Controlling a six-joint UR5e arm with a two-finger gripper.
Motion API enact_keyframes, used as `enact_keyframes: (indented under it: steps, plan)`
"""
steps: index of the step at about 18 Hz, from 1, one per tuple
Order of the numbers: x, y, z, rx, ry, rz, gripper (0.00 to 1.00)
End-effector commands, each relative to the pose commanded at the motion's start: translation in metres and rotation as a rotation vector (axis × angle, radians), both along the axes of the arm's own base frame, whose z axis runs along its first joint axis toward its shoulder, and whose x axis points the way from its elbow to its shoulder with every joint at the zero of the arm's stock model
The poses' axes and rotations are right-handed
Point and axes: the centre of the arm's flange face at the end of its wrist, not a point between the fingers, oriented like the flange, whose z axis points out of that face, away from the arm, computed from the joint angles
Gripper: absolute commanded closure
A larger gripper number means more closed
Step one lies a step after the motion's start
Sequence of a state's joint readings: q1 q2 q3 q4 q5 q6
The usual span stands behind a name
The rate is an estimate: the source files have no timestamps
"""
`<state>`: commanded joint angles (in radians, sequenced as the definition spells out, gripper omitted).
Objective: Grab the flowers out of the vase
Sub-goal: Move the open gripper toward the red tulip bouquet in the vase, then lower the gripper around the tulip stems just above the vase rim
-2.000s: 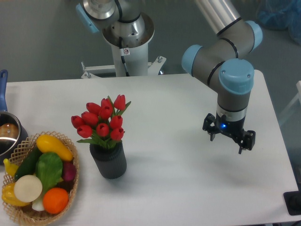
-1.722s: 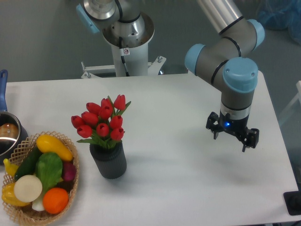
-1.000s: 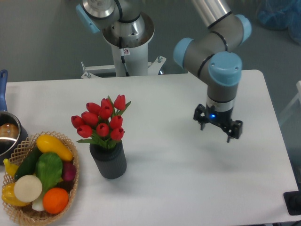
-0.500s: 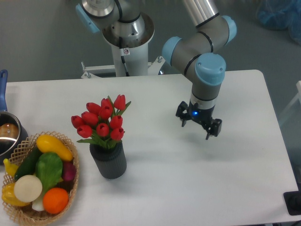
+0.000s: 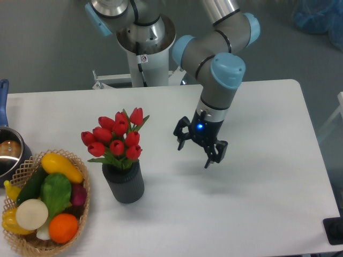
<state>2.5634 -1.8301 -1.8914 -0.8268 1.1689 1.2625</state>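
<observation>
At the far left edge, behind the wicker basket, a metal pot [image 5: 9,153] with a blue handle [image 5: 3,95] is cut off by the frame, something brownish showing inside it. The wicker basket [image 5: 80,217] sits on the white surface [image 5: 257,214] at its front left corner, filled with fruit and vegetables: a yellow squash [image 5: 61,166] on top, a dark green cucumber [image 5: 31,186] beside it, a leafy green piece [image 5: 56,194], a purple one [image 5: 78,194], a white round piece [image 5: 31,213] and an orange [image 5: 63,227] toward the front.

Just to the right of the basket, apart from it, the vase [image 5: 124,184] stands upright: a short, dark, ribbed cylinder. The flowers [image 5: 115,136], red tulip buds with green leaves, rise out of its mouth and spread wider than the vase itself, leaning a little to the upper left.

To the right of the vase, with bare surface between them, the tool [image 5: 196,152] hangs above the surface, roughly level with the tulip heads. Its two black fingers [image 5: 210,160] point downward and stand apart, with a plain gap between them and nothing held. A small blue light glows on the tool's body. Above it the grey arm [image 5: 217,93] with light blue joint caps climbs toward the upper edge, and behind the vase the arm's white pedestal [image 5: 143,59] stands at the back of the surface.
</observation>
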Motion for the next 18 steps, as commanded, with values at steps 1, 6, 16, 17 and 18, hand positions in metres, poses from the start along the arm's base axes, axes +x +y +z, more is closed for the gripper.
enact_keyframes:
  steps: [1,6,16,17,18]
  plan:
    - [0.004,0.000,0.006,0.006,0.008,-0.003,0.00]
    - [0.016,-0.011,0.018,0.022,0.016,0.003,0.00]
    - [0.029,-0.008,0.047,0.391,-0.191,-0.034,0.00]
    - [0.029,-0.008,0.050,0.431,-0.215,-0.036,0.00]
    - [0.030,-0.008,0.053,0.459,-0.230,-0.042,0.00]
